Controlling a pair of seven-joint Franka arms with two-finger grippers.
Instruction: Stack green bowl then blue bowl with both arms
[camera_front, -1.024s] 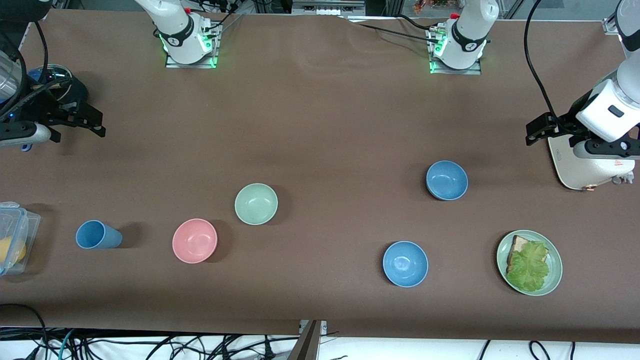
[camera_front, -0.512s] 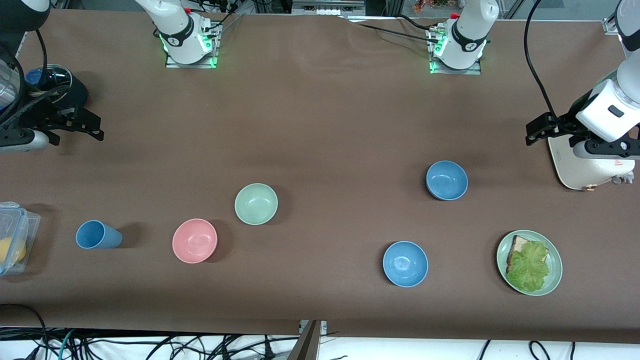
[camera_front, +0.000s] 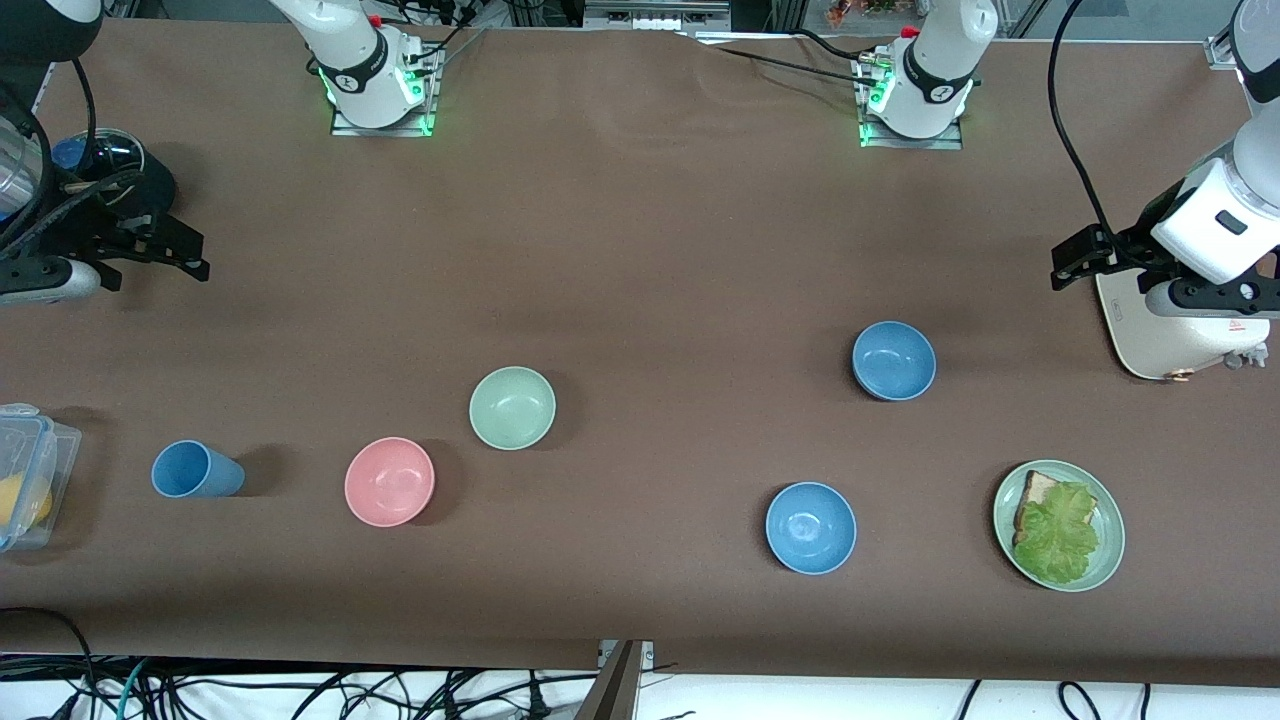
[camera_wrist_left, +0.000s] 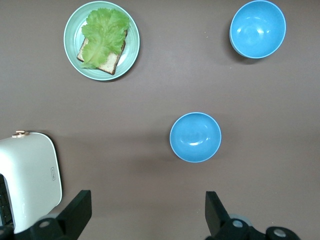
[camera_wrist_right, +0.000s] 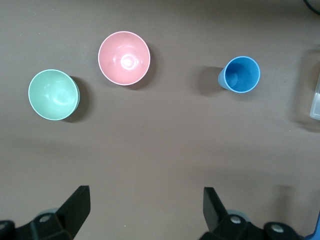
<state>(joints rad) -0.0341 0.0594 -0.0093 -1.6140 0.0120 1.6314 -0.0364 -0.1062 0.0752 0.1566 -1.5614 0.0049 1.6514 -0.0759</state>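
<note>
The pale green bowl (camera_front: 512, 407) sits upright on the brown table beside the pink bowl (camera_front: 389, 481); it also shows in the right wrist view (camera_wrist_right: 53, 94). The duller blue bowl (camera_front: 893, 360) stands toward the left arm's end of the table and shows in the left wrist view (camera_wrist_left: 195, 137). My right gripper (camera_front: 195, 252) hangs open and empty over the table at the right arm's end, apart from the green bowl; its fingers frame bare table (camera_wrist_right: 145, 195). My left gripper (camera_front: 1062, 262) is open and empty beside the toaster, apart from the blue bowl, over bare table (camera_wrist_left: 147, 200).
A brighter blue bowl (camera_front: 810, 527) lies nearer the front camera than the duller one. A green plate (camera_front: 1108, 560) carries bread and lettuce. A white toaster (camera_front: 1165, 335) stands under the left arm. A blue cup (camera_front: 195, 470) and a clear plastic box (camera_front: 25, 475) stand at the right arm's end.
My right gripper has shifted very slightly over its end of the table. The left arm and all bowls have not moved.
</note>
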